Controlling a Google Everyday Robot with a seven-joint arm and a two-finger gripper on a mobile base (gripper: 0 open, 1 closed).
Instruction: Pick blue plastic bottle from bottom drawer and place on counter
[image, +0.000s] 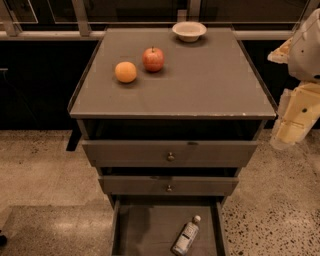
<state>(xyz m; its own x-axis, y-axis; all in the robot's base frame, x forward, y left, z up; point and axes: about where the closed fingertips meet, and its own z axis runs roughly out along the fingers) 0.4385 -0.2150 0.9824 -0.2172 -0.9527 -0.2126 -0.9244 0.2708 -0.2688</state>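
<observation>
The blue plastic bottle (186, 236) lies on its side in the open bottom drawer (142, 230), near the drawer's right wall, with its white cap pointing up and to the right. The counter (210, 82) is the grey top of the cabinet above it. My gripper (296, 117) hangs at the right edge of the view, beside the cabinet's right front corner and higher than the counter top. It is well above the bottle, off to its right, and touches nothing.
A red apple (153, 59) and an orange (125, 72) sit on the counter's left half, and a white bowl (189, 31) stands at its back edge. The two upper knobbed drawers (170, 156) are pulled out slightly. Speckled floor surrounds the cabinet.
</observation>
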